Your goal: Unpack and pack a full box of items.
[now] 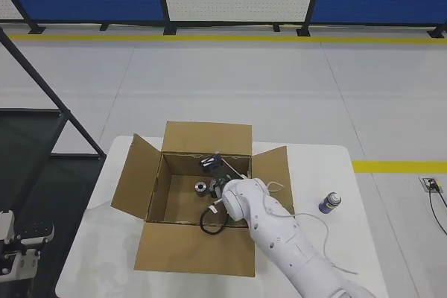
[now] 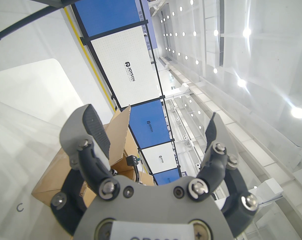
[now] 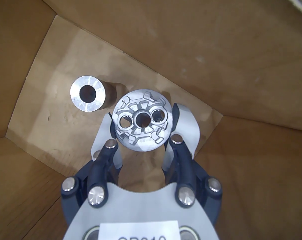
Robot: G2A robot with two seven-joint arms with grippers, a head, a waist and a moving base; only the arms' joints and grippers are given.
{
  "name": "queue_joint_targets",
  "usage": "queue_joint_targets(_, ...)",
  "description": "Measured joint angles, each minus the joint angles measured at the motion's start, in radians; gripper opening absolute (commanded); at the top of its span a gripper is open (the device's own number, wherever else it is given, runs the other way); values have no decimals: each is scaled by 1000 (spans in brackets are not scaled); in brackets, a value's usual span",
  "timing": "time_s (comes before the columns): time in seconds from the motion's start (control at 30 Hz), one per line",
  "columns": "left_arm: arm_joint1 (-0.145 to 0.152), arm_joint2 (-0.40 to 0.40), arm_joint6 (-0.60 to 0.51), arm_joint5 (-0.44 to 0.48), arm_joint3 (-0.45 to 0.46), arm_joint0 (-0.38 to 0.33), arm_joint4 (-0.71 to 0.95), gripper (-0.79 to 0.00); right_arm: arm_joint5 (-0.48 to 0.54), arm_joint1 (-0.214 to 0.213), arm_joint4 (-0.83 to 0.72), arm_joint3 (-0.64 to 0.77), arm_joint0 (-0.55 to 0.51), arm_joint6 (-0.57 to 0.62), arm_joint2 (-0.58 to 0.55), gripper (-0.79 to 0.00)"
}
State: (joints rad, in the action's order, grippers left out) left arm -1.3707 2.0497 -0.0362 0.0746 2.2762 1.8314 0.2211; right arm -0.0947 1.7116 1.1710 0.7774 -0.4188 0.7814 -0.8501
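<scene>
Two metal parts are in the cardboard box point(image 1: 194, 249): an upright tube point(image 3: 88, 97) and, just beside it, a slotted disc point(image 3: 130, 101) pinched by the right gripper point(image 3: 143, 117). The left gripper point(image 2: 153, 114) is spread wide and empty.

White perforated wall panel point(image 2: 110, 58): dark logo with a one-word brand name.
Blue wall panel point(image 2: 156, 116): same mark, smaller.
Lower white wall panel point(image 2: 166, 158): same mark, tiny.
White label point(image 2: 151, 231) on left gripper point(image 2: 153, 116): dark characters, cropped, unreadable.
White label point(image 3: 140, 231) on right gripper point(image 3: 143, 113): dark characters, cropped to their tops.
Round grey metal disc point(image 3: 140, 146): small stamped figures near the rim, too faint to read.
</scene>
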Motion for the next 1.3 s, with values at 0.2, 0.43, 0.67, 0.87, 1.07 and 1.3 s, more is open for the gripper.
queue_joint_targets(0.2,0,0,0,0,0,0,0,0,3,6,9,-6,1,5,1,-456)
queue_joint_targets(0.43,0,0,0,0,0,0,0,0,2,9,23,-5,-2,10,-3,-311)
queue_joint_targets(0.67,0,0,0,0,0,0,0,0,-1,10,37,8,-11,17,-11,-154)
queue_joint_targets(0.87,0,0,0,0,0,0,0,0,-15,3,67,67,-38,21,-25,-68)
queue_joint_targets(1.07,0,0,0,0,0,0,0,0,-24,-19,132,218,-111,32,-56,0)
queue_joint_targets(1.3,0,0,0,0,0,0,0,0,-36,-62,266,534,-280,40,-126,-22)
